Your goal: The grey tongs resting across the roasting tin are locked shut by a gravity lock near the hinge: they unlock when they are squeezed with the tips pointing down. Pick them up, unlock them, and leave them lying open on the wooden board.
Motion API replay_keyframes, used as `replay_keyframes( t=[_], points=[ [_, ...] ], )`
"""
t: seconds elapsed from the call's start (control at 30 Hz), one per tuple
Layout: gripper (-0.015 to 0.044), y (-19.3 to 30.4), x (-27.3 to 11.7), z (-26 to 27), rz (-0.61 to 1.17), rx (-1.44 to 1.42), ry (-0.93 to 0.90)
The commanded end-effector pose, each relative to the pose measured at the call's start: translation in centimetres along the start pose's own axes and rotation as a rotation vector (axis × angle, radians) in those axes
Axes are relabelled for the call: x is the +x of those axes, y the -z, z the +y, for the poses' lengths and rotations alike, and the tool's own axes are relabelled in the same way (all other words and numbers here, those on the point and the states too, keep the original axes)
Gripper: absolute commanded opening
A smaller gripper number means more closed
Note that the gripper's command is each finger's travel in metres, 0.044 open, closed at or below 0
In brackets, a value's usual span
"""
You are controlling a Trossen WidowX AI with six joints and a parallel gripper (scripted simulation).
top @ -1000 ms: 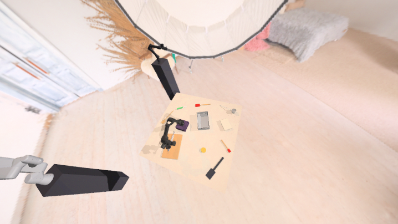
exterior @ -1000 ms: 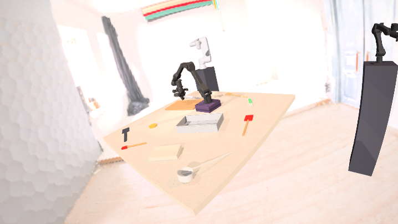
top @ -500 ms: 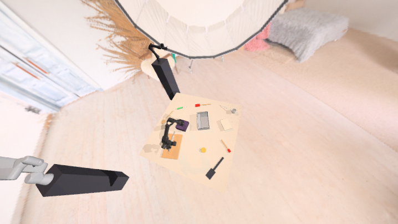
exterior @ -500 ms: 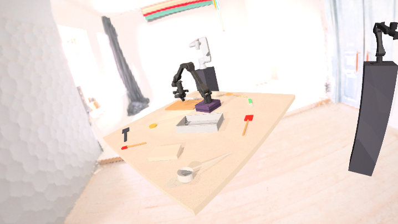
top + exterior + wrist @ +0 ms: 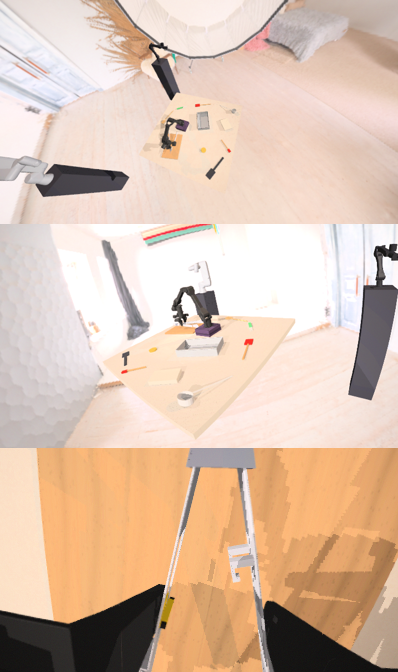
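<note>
The grey tongs (image 5: 190,325) (image 5: 221,457) are spread in a narrow V, with the hinge block at the top of the wrist view. A small white catch (image 5: 241,562) sticks inward from the right arm. They are low at the orange wooden board (image 5: 175,154) (image 5: 178,330) (image 5: 100,523); whether they rest fully on it I cannot tell. My gripper (image 5: 182,321) (image 5: 215,600) points down over the board and is open part way. One finger stands outside each tong arm, very close or touching. The roasting tin (image 5: 202,128) (image 5: 197,352) is empty.
The purple base (image 5: 182,126) (image 5: 208,330) of my arm stands between the board and the tin. A yellow disc (image 5: 203,149) (image 5: 152,350), a cream block (image 5: 225,125) (image 5: 165,376) and a black spatula (image 5: 210,173) lie farther off, as does a round pan (image 5: 185,398).
</note>
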State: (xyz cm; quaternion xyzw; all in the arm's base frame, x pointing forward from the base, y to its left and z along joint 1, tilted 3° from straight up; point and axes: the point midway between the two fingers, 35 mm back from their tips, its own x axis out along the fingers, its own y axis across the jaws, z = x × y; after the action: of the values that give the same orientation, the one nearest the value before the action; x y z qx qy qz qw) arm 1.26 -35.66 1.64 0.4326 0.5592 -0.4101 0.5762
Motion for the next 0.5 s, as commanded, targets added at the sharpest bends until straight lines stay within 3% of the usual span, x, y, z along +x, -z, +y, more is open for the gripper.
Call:
replay_keyframes(
  t=[0.0, 0.1, 0.27, 0.47],
  points=[
    [0.0375, 0.0, 0.0, 0.0, 0.002, 0.002, -0.001],
    [0.0440, 0.0, 0.0, 0.0, 0.002, 0.002, -0.001],
    [0.0440, -0.3, -0.7, 1.6, 0.002, 0.003, -0.001],
    [0.0440, -0.9, -4.1, 9.8, -0.001, 0.002, -0.007]
  ],
)
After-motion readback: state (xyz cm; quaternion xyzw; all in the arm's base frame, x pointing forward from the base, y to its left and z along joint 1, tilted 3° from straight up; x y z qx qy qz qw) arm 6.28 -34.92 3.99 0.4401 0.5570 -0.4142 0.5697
